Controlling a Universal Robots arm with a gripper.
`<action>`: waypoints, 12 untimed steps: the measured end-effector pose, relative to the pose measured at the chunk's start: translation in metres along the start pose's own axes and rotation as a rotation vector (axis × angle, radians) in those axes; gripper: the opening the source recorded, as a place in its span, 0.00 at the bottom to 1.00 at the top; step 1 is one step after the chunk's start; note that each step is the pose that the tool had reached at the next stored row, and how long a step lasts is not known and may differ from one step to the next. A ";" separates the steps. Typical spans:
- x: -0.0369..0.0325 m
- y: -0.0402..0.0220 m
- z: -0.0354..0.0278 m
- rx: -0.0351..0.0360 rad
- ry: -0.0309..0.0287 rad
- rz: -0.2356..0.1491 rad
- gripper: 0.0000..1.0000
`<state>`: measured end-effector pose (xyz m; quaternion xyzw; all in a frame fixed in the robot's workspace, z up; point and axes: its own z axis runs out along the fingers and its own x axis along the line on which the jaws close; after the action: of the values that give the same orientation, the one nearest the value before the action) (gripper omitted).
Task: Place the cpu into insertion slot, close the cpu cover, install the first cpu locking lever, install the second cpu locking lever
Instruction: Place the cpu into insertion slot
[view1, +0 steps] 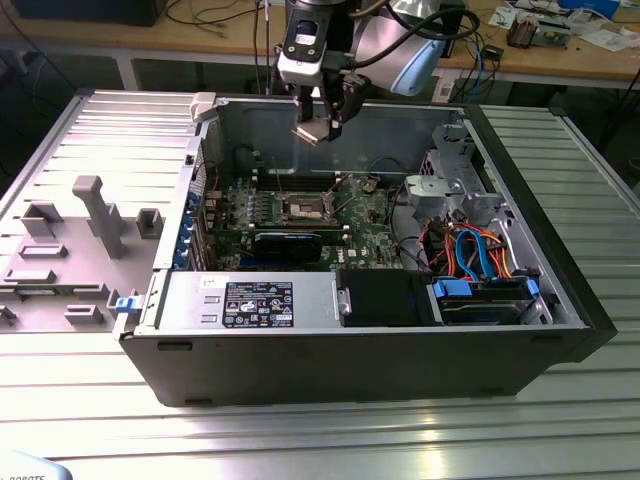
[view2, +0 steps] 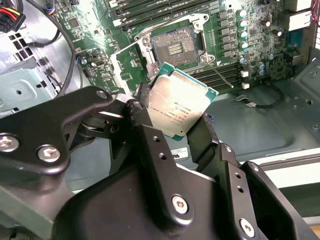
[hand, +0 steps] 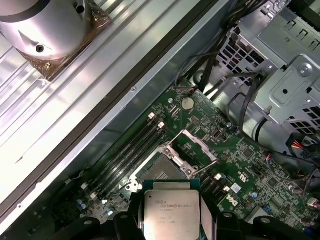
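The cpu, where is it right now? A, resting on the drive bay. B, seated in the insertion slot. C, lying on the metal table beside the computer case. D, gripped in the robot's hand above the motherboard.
D: the cpu is clamped between the fingers of the hand, held up over the board, while the insertion slot below sits bare.

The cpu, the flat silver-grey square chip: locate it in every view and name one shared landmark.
Exterior view: cpu in the black end effector, above the green board.
Second wrist view: cpu gripped, tilted.
First wrist view: cpu gripped, top facing camera.
Landmark: square silver-rimmed insertion slot.
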<state>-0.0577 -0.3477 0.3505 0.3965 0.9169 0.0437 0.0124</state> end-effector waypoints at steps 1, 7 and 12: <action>0.0000 0.0000 0.0001 -0.0001 -0.0004 0.004 0.54; 0.0000 -0.0001 0.0007 -0.0007 -0.0051 0.057 0.54; 0.0000 -0.0001 0.0009 -0.0009 -0.0075 0.082 0.54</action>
<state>-0.0578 -0.3478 0.3496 0.4340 0.8998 0.0431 0.0142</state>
